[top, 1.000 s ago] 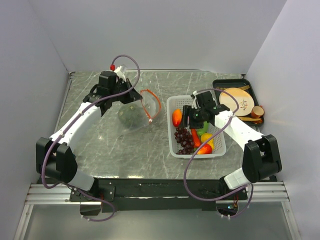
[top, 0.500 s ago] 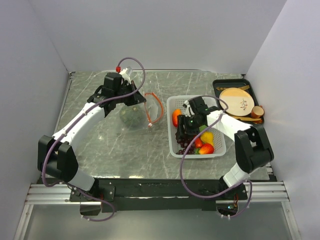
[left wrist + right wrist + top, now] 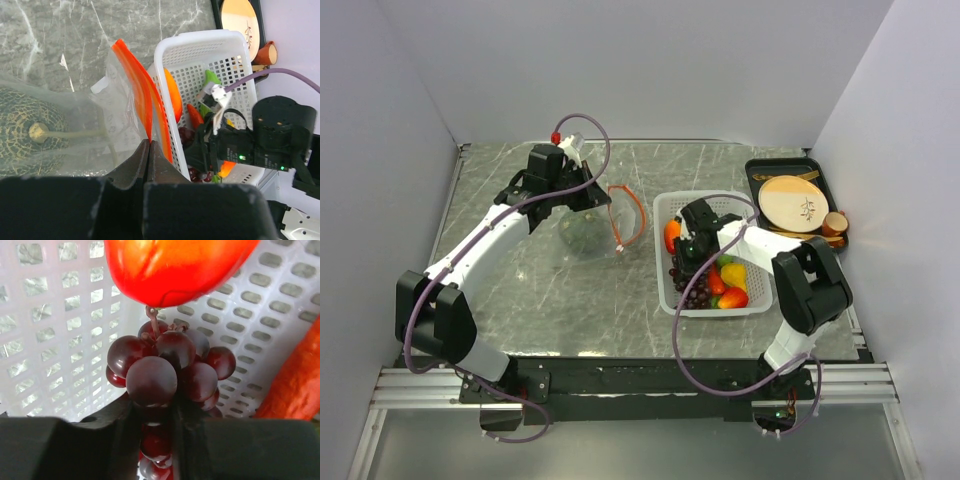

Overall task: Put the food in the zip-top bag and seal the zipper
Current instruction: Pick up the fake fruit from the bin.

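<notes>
The clear zip-top bag [image 3: 582,236] lies at the table's middle left with a dark green round fruit [image 3: 25,131] inside. My left gripper [image 3: 148,143] is shut on the orange-red zipper [image 3: 137,80] and holds the bag's mouth up, beside the basket; it also shows from above [image 3: 598,196]. My right gripper [image 3: 155,426] is down in the white basket [image 3: 665,205], shut on the purple grapes [image 3: 165,365]. The orange-red tomato [image 3: 175,265] lies just beyond them and the carrot [image 3: 295,385] to the right. Yellow [image 3: 734,275] and red [image 3: 734,297] pieces lie in the basket.
A dark tray [image 3: 756,168] at the back right holds a tan wooden disc [image 3: 793,200] and a small brown cup [image 3: 835,222]. White walls close in the table on three sides. The basket's left wall [image 3: 162,100] stands close to the bag's mouth.
My right gripper has moved left and down into the basket onto the grapes. My left gripper shifted slightly right with the zipper a second ago, then stayed still.
</notes>
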Available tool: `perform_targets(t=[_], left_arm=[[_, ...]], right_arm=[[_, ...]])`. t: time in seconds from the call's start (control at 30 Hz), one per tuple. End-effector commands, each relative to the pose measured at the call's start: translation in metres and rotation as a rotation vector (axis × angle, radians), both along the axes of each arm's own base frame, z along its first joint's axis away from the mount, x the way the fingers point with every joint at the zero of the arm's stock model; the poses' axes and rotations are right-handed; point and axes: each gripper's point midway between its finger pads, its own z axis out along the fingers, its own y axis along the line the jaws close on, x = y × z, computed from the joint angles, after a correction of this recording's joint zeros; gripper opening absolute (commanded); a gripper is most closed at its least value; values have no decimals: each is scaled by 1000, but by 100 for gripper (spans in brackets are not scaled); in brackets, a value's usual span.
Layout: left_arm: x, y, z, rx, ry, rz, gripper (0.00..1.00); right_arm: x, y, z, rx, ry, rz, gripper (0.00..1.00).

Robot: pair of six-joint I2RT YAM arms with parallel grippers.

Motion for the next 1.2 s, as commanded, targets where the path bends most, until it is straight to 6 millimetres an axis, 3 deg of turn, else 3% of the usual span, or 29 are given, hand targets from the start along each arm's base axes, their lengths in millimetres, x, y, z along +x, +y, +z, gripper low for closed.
perform_targets(t=[0.0, 0.17, 0.43, 0.77, 0.97, 1.17], left_arm=[[9, 0, 16, 10, -57, 4, 1], [9, 0, 15, 12, -55, 1, 1], [7, 3, 16, 14, -64, 10, 1], [1, 6, 13, 17, -60, 15, 1], [-1, 5, 12, 6, -60, 10, 1], [-3, 6, 12, 7, -65, 9, 1]], right_arm=[[10, -6, 32, -21, -88, -45, 25], [31, 3, 87, 70, -234, -101, 25], [65, 6, 158, 202, -425, -245, 26], [99, 34, 281, 557, -687, -314, 27], [111, 48, 323, 676, -748, -300, 28], [122, 63, 339, 780, -770, -286, 30]])
